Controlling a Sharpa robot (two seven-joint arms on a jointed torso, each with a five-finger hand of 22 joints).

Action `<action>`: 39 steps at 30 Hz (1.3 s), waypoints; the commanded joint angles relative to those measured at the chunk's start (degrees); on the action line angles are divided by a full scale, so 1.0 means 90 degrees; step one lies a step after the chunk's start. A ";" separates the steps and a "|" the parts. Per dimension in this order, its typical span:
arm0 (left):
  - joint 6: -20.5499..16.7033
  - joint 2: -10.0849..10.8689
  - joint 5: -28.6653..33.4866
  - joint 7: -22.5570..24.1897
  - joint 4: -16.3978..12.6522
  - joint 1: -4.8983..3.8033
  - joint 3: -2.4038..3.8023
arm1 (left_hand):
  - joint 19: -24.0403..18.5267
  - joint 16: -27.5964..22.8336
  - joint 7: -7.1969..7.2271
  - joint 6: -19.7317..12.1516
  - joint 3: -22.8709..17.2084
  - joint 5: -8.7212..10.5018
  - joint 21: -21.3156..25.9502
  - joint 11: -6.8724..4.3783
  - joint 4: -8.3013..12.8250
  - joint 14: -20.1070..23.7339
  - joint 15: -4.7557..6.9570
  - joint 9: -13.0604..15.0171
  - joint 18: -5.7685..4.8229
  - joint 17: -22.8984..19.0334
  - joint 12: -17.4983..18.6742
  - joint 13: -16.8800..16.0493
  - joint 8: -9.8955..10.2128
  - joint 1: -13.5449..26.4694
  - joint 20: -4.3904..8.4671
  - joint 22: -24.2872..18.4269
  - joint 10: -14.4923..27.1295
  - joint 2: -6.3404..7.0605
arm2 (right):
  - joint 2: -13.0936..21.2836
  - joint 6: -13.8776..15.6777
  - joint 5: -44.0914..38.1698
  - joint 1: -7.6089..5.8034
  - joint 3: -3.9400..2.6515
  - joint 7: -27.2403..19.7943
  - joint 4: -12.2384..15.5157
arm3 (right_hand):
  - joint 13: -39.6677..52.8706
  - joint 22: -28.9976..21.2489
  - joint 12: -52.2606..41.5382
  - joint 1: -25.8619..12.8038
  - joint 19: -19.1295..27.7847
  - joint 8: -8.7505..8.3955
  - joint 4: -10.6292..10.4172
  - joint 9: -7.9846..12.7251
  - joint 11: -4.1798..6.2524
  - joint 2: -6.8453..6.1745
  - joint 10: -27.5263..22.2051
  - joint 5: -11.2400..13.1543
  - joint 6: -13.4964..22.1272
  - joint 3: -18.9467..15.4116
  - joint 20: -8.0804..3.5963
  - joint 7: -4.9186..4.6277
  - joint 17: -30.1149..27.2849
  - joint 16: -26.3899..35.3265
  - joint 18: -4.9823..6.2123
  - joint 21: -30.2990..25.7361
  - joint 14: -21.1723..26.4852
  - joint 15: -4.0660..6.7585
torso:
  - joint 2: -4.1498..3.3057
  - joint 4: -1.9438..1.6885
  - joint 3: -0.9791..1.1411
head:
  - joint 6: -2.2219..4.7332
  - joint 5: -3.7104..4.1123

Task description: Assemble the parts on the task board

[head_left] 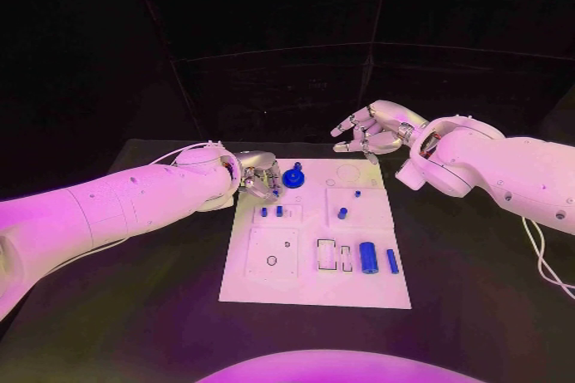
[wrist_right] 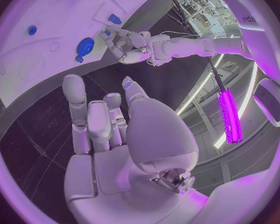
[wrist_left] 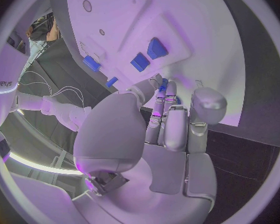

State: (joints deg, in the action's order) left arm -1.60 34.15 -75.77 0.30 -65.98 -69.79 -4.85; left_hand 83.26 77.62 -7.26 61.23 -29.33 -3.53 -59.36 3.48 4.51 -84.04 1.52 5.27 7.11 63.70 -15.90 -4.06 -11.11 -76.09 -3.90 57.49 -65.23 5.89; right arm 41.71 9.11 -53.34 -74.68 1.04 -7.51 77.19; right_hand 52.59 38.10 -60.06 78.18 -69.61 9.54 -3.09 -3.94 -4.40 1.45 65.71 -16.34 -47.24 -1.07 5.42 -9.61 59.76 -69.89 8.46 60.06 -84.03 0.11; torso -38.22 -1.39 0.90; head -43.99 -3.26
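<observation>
On the black table (head_left: 144,316), centred: one task board (head_left: 312,287), white, long axis running away from the robot.

Parts, placed relative to the board: a round blue part with a knob (head_left: 293,179) at its far left corner; small blue pieces (head_left: 278,210) in the left mid-section and another (head_left: 343,213) right of centre; a blue cylinder (head_left: 369,257) and a slimmer blue bar (head_left: 392,260) lying side by side in the near right section, beside empty rectangular recesses. Likely laid out loose so each can be lifted and seated in turn; assembly appears barely begun.

Left hand (head_left: 257,177): over the board's far left edge, just beside the knobbed part, fingers curled downward; whether it pinches a small piece cannot be told.

Right hand (head_left: 377,130): raised beyond the board's far right corner, fingers spread, holding nothing, probably waiting clear of the other arm.

Surroundings: dark room beyond the board.
</observation>
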 commanded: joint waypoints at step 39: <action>-0.0104 0.0076 0.0058 -0.0096 -0.0039 0.0012 -0.0006 | -0.0070 -0.0081 -0.0138 -0.0432 0.0277 0.0017 0.0173 0.0189 0.0018 -0.0078 -0.0150 -0.0155 -0.0020 -0.0310 0.0440 0.0026 0.0474 0.0295 -0.0131 -0.0137 0.0619 0.0255 | 0.0008 -0.0013 0.0039 -0.0012 -0.0004 -0.0056 -0.0018 | -0.0007 0.0001 -0.0030 -0.0017 0.0009 0.0045 -0.0038 0.0001 0.0009 0.0061 -0.0028 -0.0026 0.0027 0.0009 0.0011 -0.0002 -0.0003 0.0007 0.0051 -0.0022 0.0002 0.0038 | 0.0000 -0.0001 0.0000 | -0.0001 0.0033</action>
State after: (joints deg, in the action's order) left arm -2.00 34.71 -75.55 -0.50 -66.21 -69.64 -4.89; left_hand 82.63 76.99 -8.58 57.62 -27.18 -3.53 -58.14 5.32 4.73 -84.05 0.69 3.92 7.11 60.97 -12.19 -3.85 -7.11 -73.90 -4.53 56.32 -60.08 8.08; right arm 41.76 9.10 -53.28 -74.68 1.04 -7.50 77.06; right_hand 52.57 38.11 -60.06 78.18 -69.61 9.76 -3.09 -3.93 -4.40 1.45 65.71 -16.33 -47.24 -1.07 5.42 -9.61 59.74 -69.89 8.46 60.06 -84.03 0.11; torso -38.19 -1.38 0.89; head -44.04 -2.96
